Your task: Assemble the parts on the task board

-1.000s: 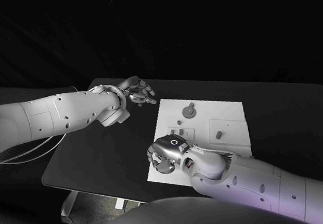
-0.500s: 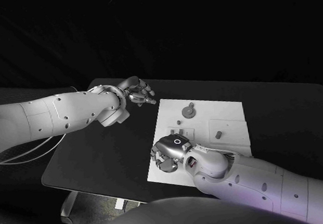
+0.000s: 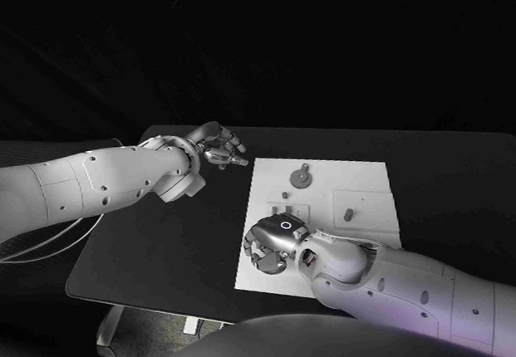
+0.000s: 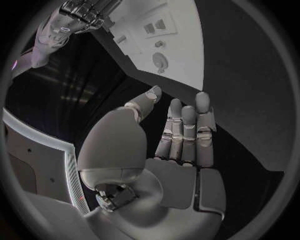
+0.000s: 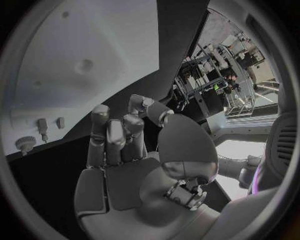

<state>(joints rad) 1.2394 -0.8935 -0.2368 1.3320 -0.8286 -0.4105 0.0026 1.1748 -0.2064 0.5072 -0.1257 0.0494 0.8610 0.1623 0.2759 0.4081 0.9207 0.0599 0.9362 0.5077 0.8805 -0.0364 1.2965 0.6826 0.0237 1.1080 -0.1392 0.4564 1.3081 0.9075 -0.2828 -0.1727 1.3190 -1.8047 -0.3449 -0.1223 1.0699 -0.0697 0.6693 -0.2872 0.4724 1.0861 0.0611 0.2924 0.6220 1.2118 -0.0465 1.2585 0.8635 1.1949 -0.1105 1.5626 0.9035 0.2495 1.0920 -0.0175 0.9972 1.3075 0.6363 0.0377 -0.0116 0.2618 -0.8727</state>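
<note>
The white board lies flat in the middle of the black desk; small parts sit on it; a round part with a little tab lies near the far end; a small peg stands in a faint square on the right side; two little blocks sit near the middle of the board, just past the right hand.

The right hand is over the near left corner of the board; its fingers are curled in a bit, close together; in the right wrist view there is nothing between them, so the hand holds no part; I cannot tell if it touches the board.

The left hand is over the desk, just past the far left corner of the board, apart from it; in the left wrist view its fingers are straight and side by side, with the thumb off to one side; the palm is bare; it holds nothing.

In the left wrist view the round part lies on the board past the fingertips; the right hand shows far off at the other end of the board.
</note>
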